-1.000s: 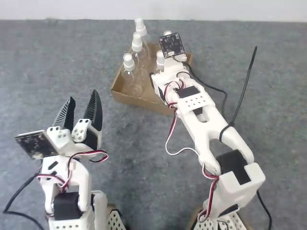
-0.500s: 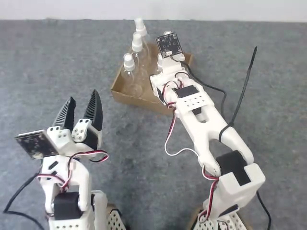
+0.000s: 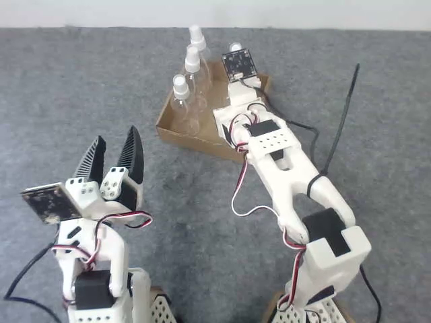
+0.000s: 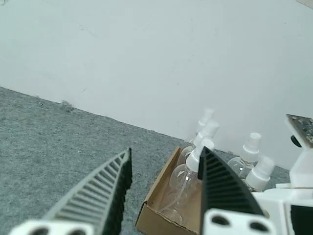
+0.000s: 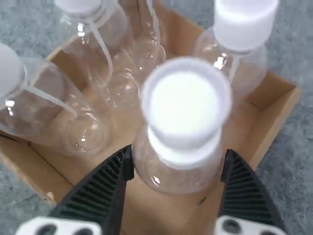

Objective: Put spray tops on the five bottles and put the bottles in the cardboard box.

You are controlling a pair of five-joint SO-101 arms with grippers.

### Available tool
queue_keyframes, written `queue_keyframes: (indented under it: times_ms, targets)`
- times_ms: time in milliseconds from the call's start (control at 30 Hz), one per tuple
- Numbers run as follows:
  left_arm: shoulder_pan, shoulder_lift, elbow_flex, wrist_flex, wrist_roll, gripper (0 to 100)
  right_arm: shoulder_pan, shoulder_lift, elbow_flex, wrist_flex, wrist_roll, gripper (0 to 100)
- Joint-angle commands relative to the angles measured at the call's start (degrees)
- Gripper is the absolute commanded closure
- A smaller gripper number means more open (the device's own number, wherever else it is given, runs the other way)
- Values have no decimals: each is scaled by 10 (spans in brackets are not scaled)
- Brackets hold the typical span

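Clearance is what I am giving on the left, holding my left tool (image 3: 118,134) raised above the grey tabletop (image 3: 81,81), jaws spread and empty, well back from the cardboard box (image 3: 176,129) so it is not crowding the work. Further right, my right tool (image 5: 178,152) is hanging over that box and letting go of the fifth bottle (image 5: 186,103) below its spray top, so that, I judge, it is standing upright beside the four capped bottles (image 3: 192,64).

Grey carpet (image 3: 67,81), white wall (image 4: 146,58)
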Motion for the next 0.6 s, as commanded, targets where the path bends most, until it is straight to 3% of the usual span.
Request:
queue_keyframes:
  times_ms: [0,233,467,567]
  targets:
    - [-1,-9,-6,-16,6,790,0,-15,-25,4,-4,767]
    - [-1,-9,-6,-16,6,790,-15,-19,-25,4,-4,765]
    - [-1,-9,-6,-17,6,789,-18,-19,-41,63,-6,612]
    - [-1,-9,-6,-17,6,789,-18,-16,-69,106,-7,602]
